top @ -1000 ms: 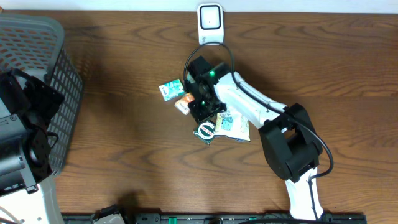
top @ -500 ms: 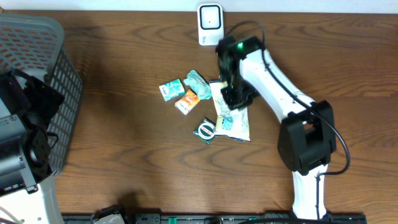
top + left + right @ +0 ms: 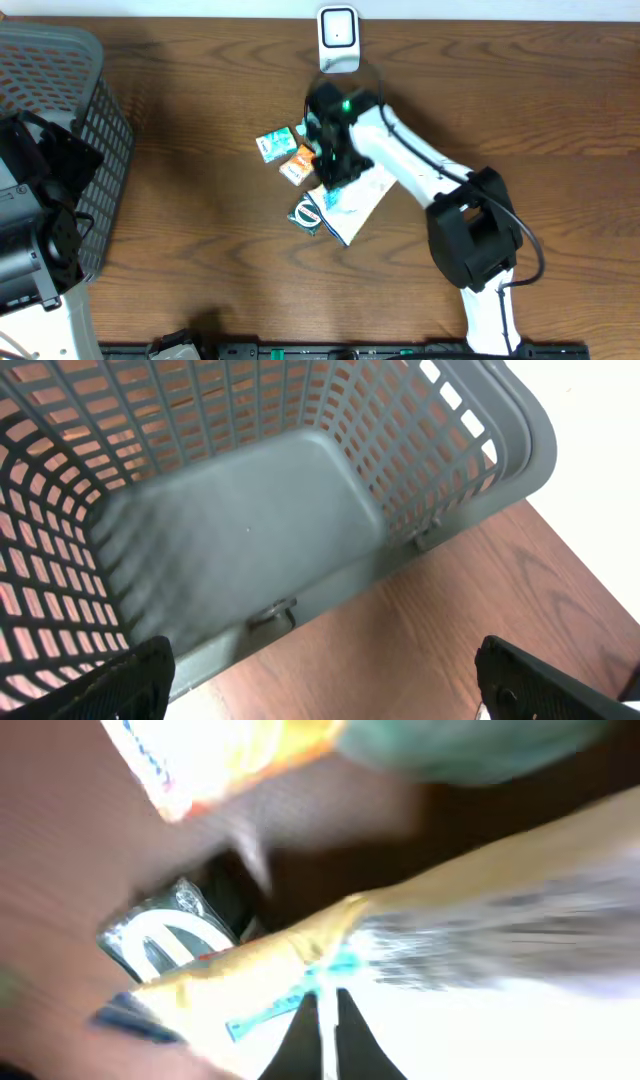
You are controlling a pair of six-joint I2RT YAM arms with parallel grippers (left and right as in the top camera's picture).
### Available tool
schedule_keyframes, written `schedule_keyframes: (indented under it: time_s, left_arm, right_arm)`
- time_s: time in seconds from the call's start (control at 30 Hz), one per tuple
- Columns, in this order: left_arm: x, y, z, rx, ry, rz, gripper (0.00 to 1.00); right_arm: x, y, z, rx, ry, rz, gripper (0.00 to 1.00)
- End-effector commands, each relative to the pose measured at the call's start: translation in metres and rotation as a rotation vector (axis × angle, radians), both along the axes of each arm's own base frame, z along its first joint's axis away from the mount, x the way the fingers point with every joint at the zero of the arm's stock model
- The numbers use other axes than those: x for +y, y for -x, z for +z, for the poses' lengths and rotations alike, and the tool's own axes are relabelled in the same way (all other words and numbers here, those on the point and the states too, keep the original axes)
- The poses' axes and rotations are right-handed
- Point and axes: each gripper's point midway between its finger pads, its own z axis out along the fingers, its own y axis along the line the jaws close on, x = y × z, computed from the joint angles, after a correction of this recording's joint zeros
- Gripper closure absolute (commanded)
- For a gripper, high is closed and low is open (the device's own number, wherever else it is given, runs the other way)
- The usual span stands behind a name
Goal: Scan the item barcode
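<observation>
Overhead, right gripper (image 3: pixel 333 178) swings back onto the pile (image 3: pixel 300 160), shut and pushing against the packet (image 3: pixel 356 205). Packet has slewed leftwards, well short of the scanner (image 3: pixel 338 38), so no scan yet. Left gripper (image 3: pixel 340 680) gapes, idle.

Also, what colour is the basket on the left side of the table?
The basket is grey; the left wrist view shows it best.

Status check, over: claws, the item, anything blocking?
Left claw open over basket. Right claw shut at edge of white packet; grip unconfirmed. Small packets crowd beside it. Scanner apart, far side.
</observation>
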Motion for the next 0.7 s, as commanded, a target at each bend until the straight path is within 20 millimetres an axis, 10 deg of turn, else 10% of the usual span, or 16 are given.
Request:
schedule_keyframes:
  time_s: [0.0,0.23,0.43,0.67]
  left_arm:
    - [0.001,0.002,0.000,0.000,0.002,0.013,0.05]
    - [0.001,0.002,0.000,0.000,0.002,0.013,0.05]
    - [0.001,0.002,0.000,0.000,0.002,0.013,0.05]
    - [0.001,0.002,0.000,0.000,0.002,0.013,0.05]
  right_arm:
    - [-0.033,-0.056,0.051,-0.176,0.068,-0.070,0.88]
    - [-0.107,-0.043,0.049,0.034,0.071,-0.139,0.38]
    - [-0.127,-0.008,0.009,0.221,0.035,-0.183,0.80]
    - [-0.104,0.004,-0.034,0.210,-0.006,-0.164,0.61]
